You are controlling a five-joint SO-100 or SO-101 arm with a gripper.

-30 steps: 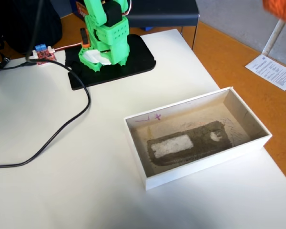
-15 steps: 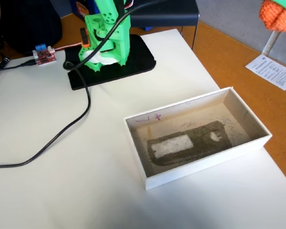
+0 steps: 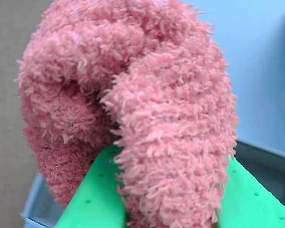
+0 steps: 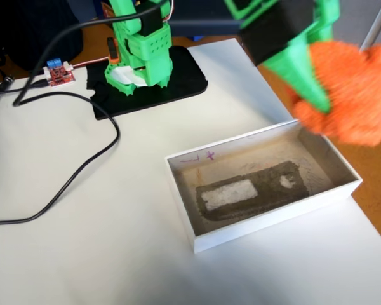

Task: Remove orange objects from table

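I see the white box (image 4: pixel 265 184) on the tabletop (image 4: pixel 101 241) holding nothing loose, only a grey stain inside. My green hand (image 4: pixel 317 101) hangs in the air above the box's far right corner, fingers pointing down, gripping the orange fuzzy lump (image 4: pixel 352 95). In the wrist view the lump (image 3: pixel 133 104) bulges up between the fingers (image 3: pixel 92 199), folded over.

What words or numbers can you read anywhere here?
None can be read.
White box: purple pen scribbles on its inner wall, no clear letters.
Red circuit board: any print is too small to read.
Orange fuzzy lump in the tool: no label showing.
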